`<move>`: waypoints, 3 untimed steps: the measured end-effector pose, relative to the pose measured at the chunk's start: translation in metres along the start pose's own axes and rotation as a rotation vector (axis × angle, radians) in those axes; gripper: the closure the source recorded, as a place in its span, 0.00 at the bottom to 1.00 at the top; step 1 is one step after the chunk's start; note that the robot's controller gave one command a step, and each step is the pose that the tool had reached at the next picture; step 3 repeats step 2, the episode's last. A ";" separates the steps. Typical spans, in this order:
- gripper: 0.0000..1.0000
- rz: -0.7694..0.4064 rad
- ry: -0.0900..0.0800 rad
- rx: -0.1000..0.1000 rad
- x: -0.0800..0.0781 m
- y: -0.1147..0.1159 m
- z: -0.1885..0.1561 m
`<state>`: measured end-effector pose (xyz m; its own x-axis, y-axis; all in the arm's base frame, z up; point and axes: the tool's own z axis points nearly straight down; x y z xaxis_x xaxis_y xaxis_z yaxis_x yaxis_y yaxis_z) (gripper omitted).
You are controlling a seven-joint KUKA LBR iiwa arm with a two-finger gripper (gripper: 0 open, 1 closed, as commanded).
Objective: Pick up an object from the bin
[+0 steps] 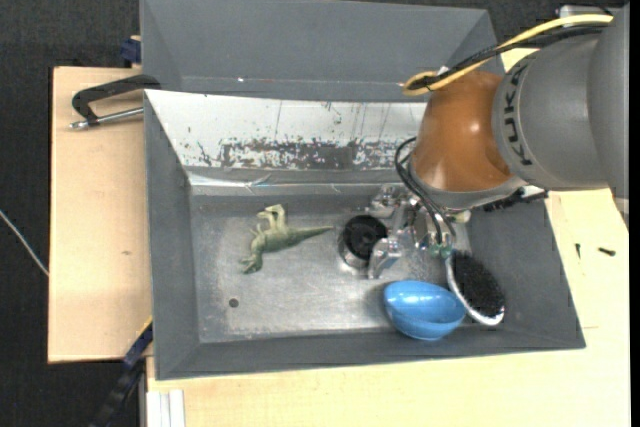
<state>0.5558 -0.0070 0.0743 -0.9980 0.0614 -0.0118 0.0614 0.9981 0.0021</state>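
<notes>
Reaching into the grey metal bin (pixel 170 245) from the right of the camera view, the arm (pixel 560 125) is seen with its orange wrist cover (pixel 460 140) over the bin's right half. The claw (pixel 388 250) is held low under that cover, at the bin floor. How far it is opened cannot be told, since its metal parts are lost among cables and glare. Nothing can be made out as gripped.

- A black round object (pixel 360 235), a knob or cap by its look, is set just left of the claw. Whether it is touched by the claw cannot be told. It is the thing nearest the claw.
- A blue bowl (pixel 420 307) is found just below the claw, toward the near wall.
- A black oval brush (pixel 478 287) with a white rim is placed to the lower right of the claw, beside the blue bowl.
- A green toy dinosaur (pixel 272 237) is laid well to the left of the claw, beyond the black round object. Its tail is pointed toward the claw.
</notes>
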 end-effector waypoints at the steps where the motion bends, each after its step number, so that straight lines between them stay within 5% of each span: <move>1: 1.00 -0.385 0.001 0.002 -0.023 -0.035 -0.124; 2: 1.00 -0.603 -0.002 0.002 -0.015 -0.034 -0.227; 3: 1.00 -0.603 -0.002 0.002 -0.015 -0.034 -0.227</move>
